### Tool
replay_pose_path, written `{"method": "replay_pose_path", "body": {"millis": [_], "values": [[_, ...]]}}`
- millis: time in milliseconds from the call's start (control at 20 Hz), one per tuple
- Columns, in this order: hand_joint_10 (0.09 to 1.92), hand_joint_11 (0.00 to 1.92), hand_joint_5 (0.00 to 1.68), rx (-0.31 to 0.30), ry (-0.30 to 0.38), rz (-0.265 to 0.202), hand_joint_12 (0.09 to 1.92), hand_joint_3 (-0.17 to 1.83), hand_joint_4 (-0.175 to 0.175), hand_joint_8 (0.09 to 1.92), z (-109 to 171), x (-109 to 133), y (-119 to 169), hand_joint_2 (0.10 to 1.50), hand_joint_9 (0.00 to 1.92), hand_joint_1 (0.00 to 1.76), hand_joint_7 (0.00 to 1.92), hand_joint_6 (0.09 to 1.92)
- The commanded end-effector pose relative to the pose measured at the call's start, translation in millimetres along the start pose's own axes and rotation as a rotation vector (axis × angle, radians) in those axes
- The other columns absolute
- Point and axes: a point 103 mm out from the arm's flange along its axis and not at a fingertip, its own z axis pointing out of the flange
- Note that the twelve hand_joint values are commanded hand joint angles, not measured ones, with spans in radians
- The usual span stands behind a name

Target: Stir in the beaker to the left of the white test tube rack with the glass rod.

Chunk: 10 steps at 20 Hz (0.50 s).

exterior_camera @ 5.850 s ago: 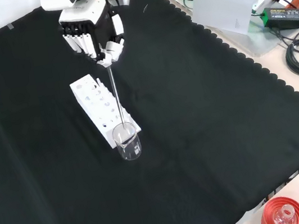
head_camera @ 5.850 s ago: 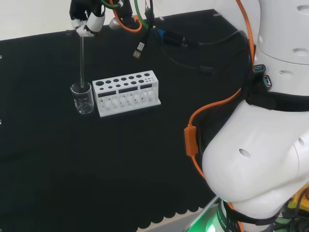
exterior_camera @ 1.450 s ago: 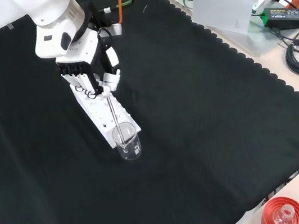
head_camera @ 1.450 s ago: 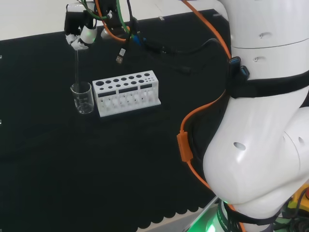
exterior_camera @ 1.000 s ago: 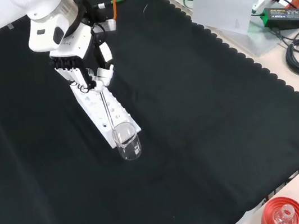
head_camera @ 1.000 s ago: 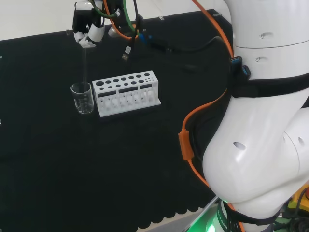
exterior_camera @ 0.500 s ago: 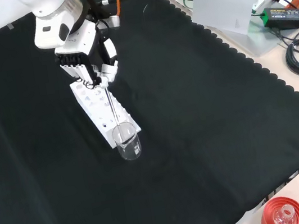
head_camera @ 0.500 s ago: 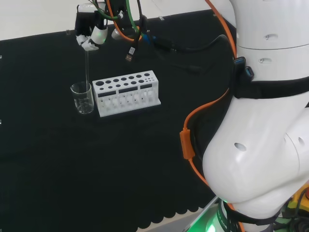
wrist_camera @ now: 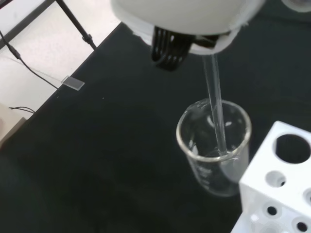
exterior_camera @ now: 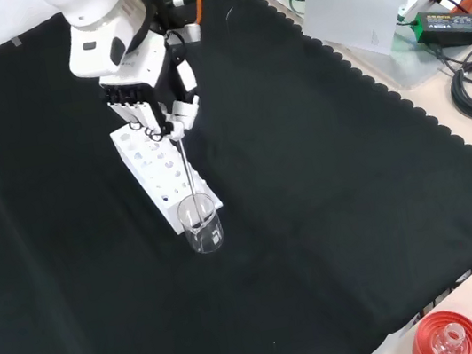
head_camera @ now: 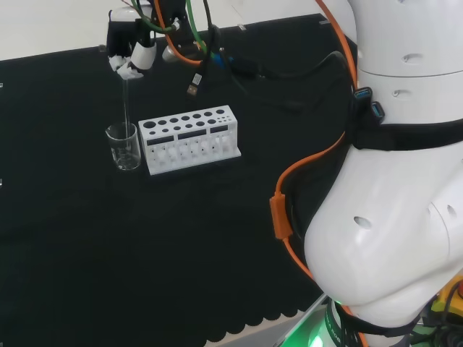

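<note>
The hand (exterior_camera: 151, 92) hangs above the worktop (exterior_camera: 326, 181) with its fingers (exterior_camera: 174, 117) curled and pinched on the top end of the glass rod (exterior_camera: 187, 165), thumb against fingers as far as the front view shows. From that pinch the rod runs nearly straight down; its long axis is close to vertical, with a slight lean, and its lower end sits inside the beaker (exterior_camera: 200, 223). In the wrist view the rod (wrist_camera: 216, 111) drops through the open mouth of the beaker (wrist_camera: 214, 145) and reaches toward the wall on the rack's side rather than the centre. The beaker stands upright on the black cloth directly below the hand, just beside the short end of the white test tube rack (exterior_camera: 162, 172); in the head view the beaker (head_camera: 124, 146) is at the left of the rack (head_camera: 189, 139), and the hand (head_camera: 129, 50) is well above both. What the stirring turns on, I judge, is keeping the rod's tip circling within the narrow ring of the rim: the clear wall allows only little play sideways, and the rack close by leaves least margin on that side. Elsewhere around the beaker the cloth lies open, with its scalloped edges well away.
</note>
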Motion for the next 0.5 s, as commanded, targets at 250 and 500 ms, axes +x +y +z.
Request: {"method": "replay_pose_path", "body": {"millis": [250, 500], "values": [[0.47, 1.54, 1.17, 0.026, 0.027, -0.018, 0.76, 0.79, -0.175, 0.68, 12, 33, 22, 0.59, 1.69, 1.33, 1.41, 0.71], [0.47, 1.54, 1.17, 0.036, 0.024, -0.039, 0.76, 0.79, -0.175, 0.68, 11, 42, 38, 0.59, 1.69, 1.33, 1.41, 0.71]]}}
